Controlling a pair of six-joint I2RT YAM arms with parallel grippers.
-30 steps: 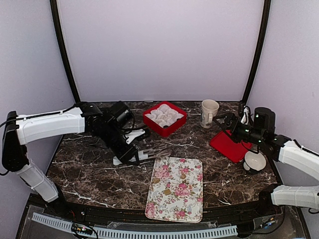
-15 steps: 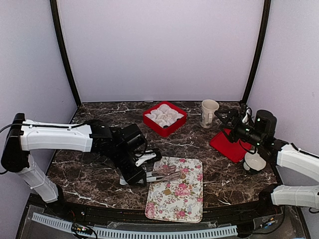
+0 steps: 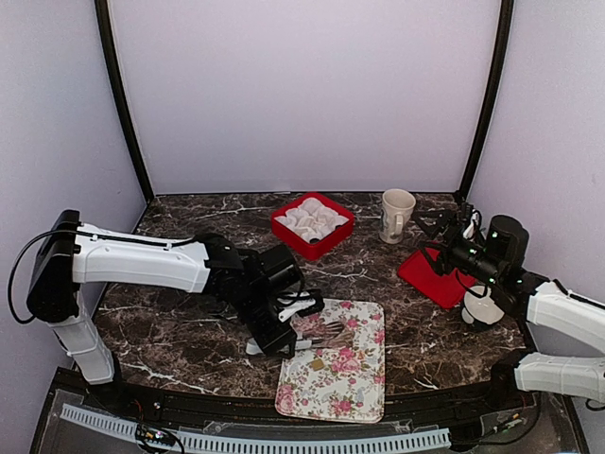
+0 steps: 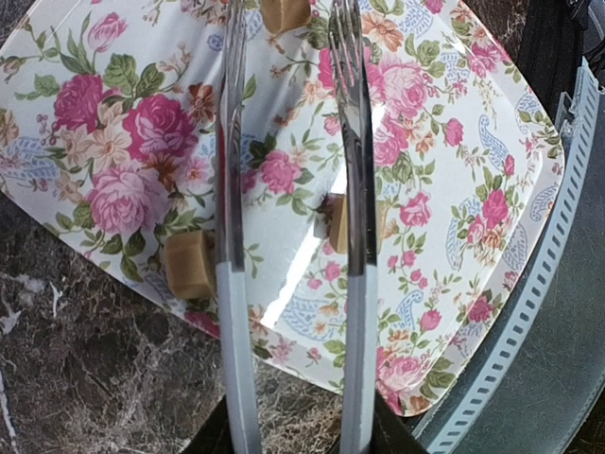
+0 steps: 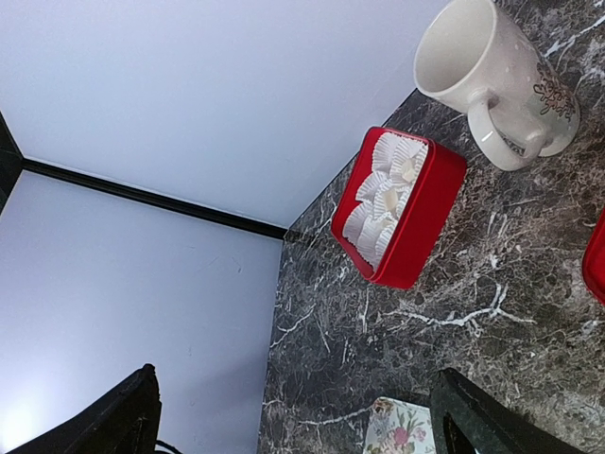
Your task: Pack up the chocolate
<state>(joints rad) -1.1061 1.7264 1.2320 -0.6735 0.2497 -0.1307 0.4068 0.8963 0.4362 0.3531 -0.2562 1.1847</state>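
At six o'clock of surface (image 3: 151,331), left tool (image 3: 282,331) clenched on tongs (image 4: 352,189) above floral tray (image 4: 454,189) carrying chocolate (image 4: 189,265). Centre tips astride one piece, lower level, squeeze softly. At three o'clock, right tool (image 5: 295,378) spread wide, empty.

Lab test booth w/ plain lilac walls (image 3: 302,95).

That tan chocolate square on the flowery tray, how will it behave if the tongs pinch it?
The tan chocolate looks blocky and flat-sided, so it probably won't roll. The floral tray looks glossy, so a nudge may slide it. The smooth metal tongs might slip off it.
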